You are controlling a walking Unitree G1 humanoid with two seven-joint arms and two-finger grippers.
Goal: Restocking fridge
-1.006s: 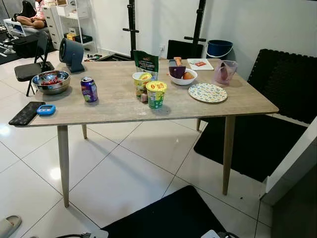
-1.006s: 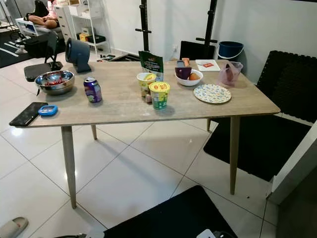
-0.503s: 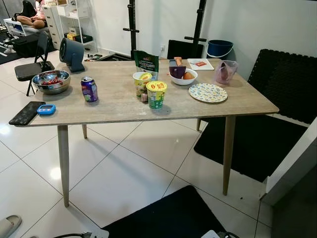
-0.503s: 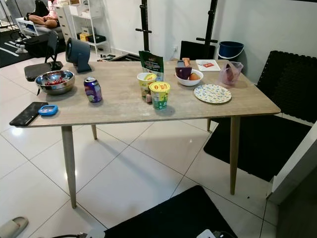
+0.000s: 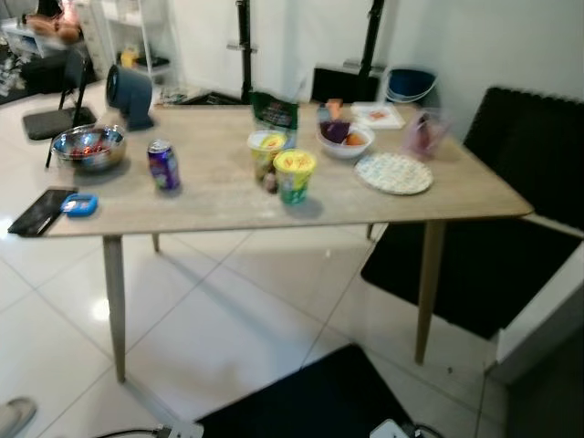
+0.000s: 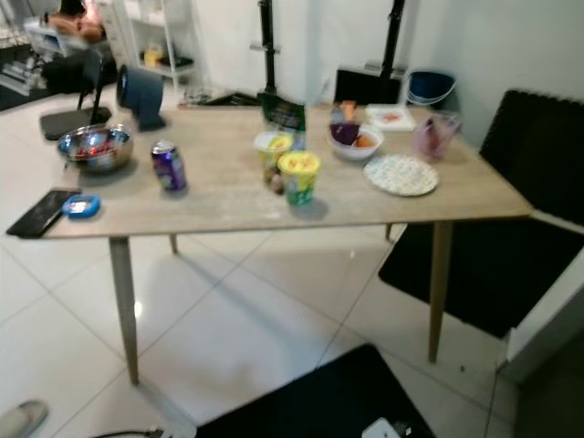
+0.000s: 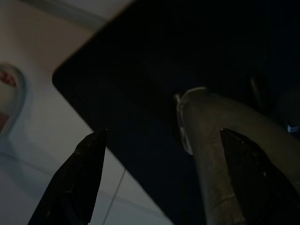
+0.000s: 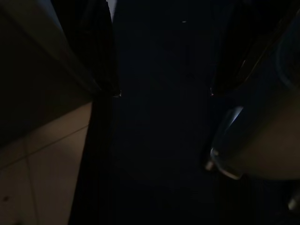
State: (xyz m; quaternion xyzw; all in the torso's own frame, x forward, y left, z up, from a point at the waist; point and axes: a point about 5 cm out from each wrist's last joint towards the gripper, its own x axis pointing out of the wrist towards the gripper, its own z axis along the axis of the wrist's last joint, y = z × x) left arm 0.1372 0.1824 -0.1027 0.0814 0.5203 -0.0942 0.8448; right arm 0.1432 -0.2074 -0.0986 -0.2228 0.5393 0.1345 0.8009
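A wooden table (image 5: 228,196) stands ahead of me with food and drink on it. A purple drink can (image 5: 164,165) is left of centre. Two instant-noodle cups stand mid-table, a green one (image 5: 294,175) in front and a yellow-lidded one (image 5: 266,149) behind. A green snack bag (image 5: 274,110) is at the back, beside a white bowl of fruit (image 5: 345,139). Both arms hang low over a dark floor mat. In the wrist views, the left gripper (image 7: 161,136) and the right gripper (image 8: 164,92) are open and hold nothing.
Also on the table are a patterned plate (image 5: 393,172), a pink jug (image 5: 422,133), a steel bowl (image 5: 88,148), a phone (image 5: 41,211), a small blue device (image 5: 79,203) and a grey fan (image 5: 128,94). Black mats lie in front of me (image 5: 310,401) and to the right (image 5: 474,265). A folding chair (image 5: 55,119) stands far left.
The whole picture has shifted slightly and turned blurry, so the camera is moving. Nothing on the table has moved.
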